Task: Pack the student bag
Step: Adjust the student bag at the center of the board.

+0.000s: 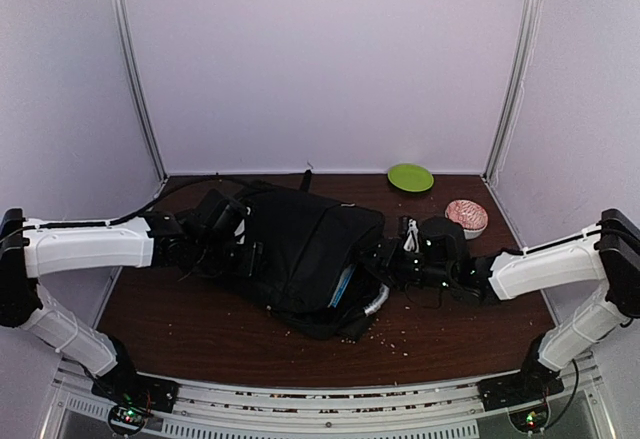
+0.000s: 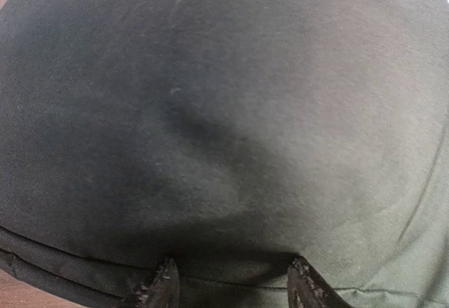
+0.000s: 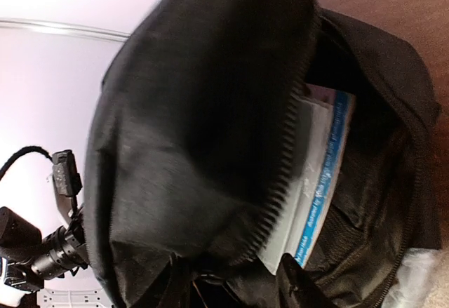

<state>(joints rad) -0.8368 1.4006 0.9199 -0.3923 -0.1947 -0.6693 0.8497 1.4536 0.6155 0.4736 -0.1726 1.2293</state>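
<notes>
Top external: one student bag (image 1: 300,249), one plate (image 1: 410,177)

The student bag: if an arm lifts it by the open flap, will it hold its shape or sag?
Probably sags: the student bag is soft fabric, dented and creased in the left wrist view. Its flap bulges loosely, so it likely folds rather than levers. The flat blue-edged packet inside may add some stiffness, and could slide out.

Green plate (image 1: 410,177) and pinkish object (image 1: 466,216), perhaps a bowl, on brown table (image 1: 180,329)
</notes>
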